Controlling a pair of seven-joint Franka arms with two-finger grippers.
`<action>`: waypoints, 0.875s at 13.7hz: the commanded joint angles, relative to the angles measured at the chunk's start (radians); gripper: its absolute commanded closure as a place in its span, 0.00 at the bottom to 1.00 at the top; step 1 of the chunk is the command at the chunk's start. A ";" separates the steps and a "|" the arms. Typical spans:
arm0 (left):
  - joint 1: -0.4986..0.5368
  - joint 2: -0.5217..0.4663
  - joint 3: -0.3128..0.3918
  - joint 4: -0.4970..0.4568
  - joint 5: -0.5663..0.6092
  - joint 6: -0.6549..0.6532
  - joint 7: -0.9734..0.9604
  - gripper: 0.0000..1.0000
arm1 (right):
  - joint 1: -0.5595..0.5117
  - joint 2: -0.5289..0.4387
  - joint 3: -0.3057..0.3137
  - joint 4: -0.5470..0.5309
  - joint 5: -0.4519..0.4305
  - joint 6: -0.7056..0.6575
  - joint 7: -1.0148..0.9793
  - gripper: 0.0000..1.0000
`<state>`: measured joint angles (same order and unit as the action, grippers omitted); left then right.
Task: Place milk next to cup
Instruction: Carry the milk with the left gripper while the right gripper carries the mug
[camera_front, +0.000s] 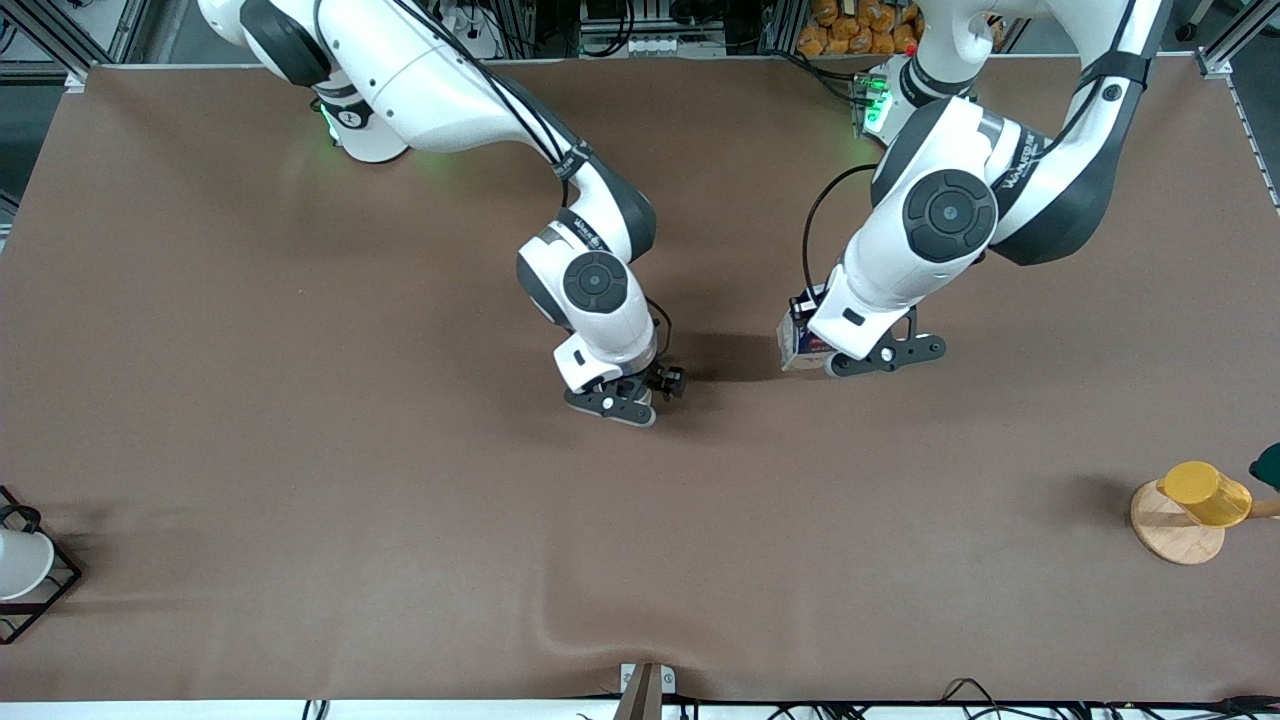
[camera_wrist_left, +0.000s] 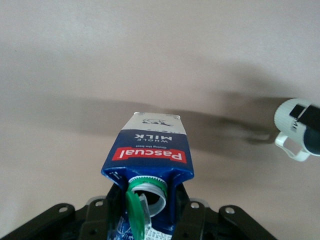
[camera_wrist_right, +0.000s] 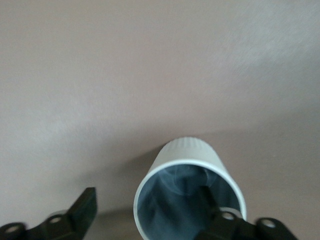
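Note:
The milk (camera_wrist_left: 150, 150), a dark blue carton with a red label band and its green cap flipped open, sits between my left gripper's (camera_wrist_left: 147, 222) fingers, which are shut on it. In the front view the left gripper (camera_front: 812, 350) holds the carton (camera_front: 793, 345) high above the table's middle. The cup (camera_wrist_right: 190, 192), beige-white with a dark grey interior, is under my right gripper (camera_wrist_right: 150, 222). The right gripper is open, with one finger inside the cup and the other outside, apart from its wall. In the front view the right hand (camera_front: 640, 392) hides the cup. The cup also shows in the left wrist view (camera_wrist_left: 295, 125), beside the milk.
A yellow cup (camera_front: 1205, 493) lies on a round wooden disc (camera_front: 1165, 535) at the left arm's end. A plain white cup in a black wire frame (camera_front: 20, 570) stands at the right arm's end. The brown cloth (camera_front: 560, 625) has a wrinkle near the front edge.

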<state>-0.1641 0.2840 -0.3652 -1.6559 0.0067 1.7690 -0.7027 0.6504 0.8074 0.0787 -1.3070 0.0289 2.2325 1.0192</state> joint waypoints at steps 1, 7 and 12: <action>-0.067 0.021 -0.001 0.051 -0.011 -0.013 -0.089 0.80 | -0.061 -0.057 0.012 -0.005 0.055 -0.062 0.007 0.00; -0.211 0.141 0.000 0.159 -0.007 -0.013 -0.337 0.80 | -0.181 -0.152 0.009 -0.006 0.077 -0.201 -0.156 0.00; -0.314 0.205 0.000 0.205 -0.005 0.041 -0.452 0.80 | -0.328 -0.214 0.004 -0.021 0.075 -0.388 -0.446 0.00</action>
<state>-0.4517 0.4463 -0.3698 -1.5076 0.0053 1.7995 -1.1142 0.3813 0.6331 0.0710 -1.2943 0.0932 1.8953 0.6822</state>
